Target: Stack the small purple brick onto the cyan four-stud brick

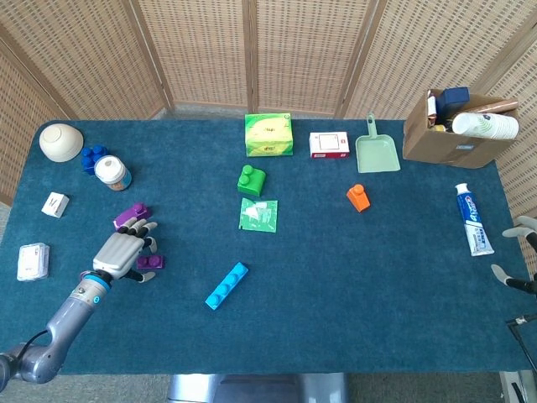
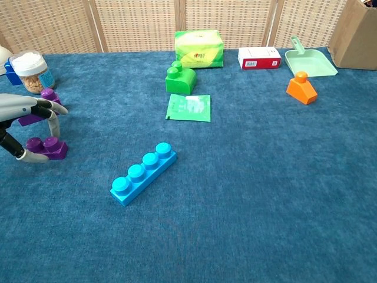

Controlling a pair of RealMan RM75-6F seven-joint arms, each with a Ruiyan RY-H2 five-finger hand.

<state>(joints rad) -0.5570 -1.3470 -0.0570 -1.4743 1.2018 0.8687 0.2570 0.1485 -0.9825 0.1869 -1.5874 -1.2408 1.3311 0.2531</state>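
Observation:
The small purple brick (image 1: 152, 262) (image 2: 47, 147) lies on the blue table near the left side. My left hand (image 1: 122, 252) (image 2: 26, 115) hovers right at it, fingers arched over its top and thumb low by its left end, without a plain hold on it. A second, larger purple brick (image 1: 132, 216) (image 2: 49, 96) sits just behind the hand. The cyan four-stud brick (image 1: 226, 285) (image 2: 143, 173) lies diagonally, to the right of the purple brick and nearer the front edge. My right hand (image 1: 508, 278) shows only fingertips at the far right edge, apart and empty.
A green brick (image 1: 251, 180) and a green sachet (image 1: 258, 215) lie mid-table, an orange brick (image 1: 358, 197) further right. A jar (image 1: 112, 172), a blue brick (image 1: 94, 158) and a bowl (image 1: 60, 141) stand back left. Toothpaste (image 1: 474, 220) and a cardboard box (image 1: 457, 138) are at the right.

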